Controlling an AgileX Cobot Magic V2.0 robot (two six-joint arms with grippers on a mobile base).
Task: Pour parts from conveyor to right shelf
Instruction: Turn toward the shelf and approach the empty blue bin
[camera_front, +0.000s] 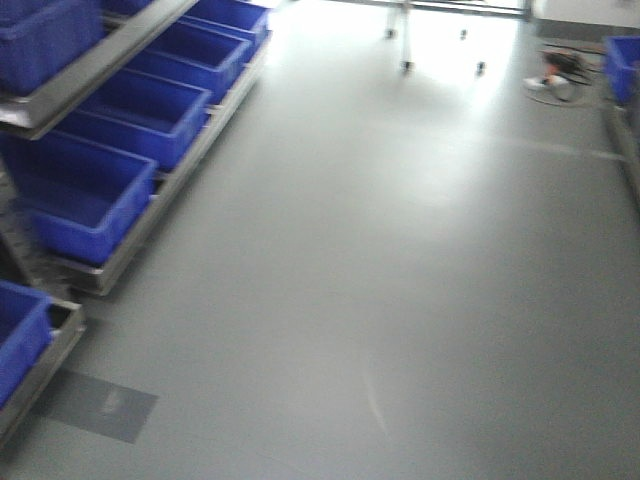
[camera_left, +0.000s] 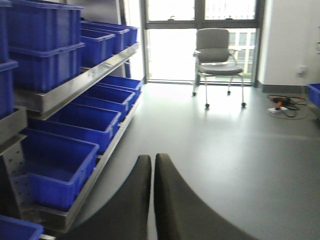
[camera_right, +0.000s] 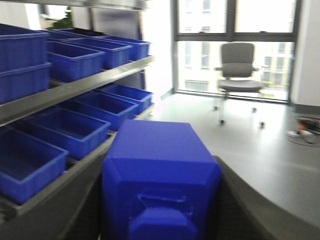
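The right tool clamps a bright-blue, roughly cubic plastic block; the left tool is narrow, nearly closed, and empty.

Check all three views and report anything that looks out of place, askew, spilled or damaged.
Nothing looks spilled or damaged. The one loose item is a tangle of cables lying on the floor at the far right. The blue bins sit in even rows on the steel shelf.
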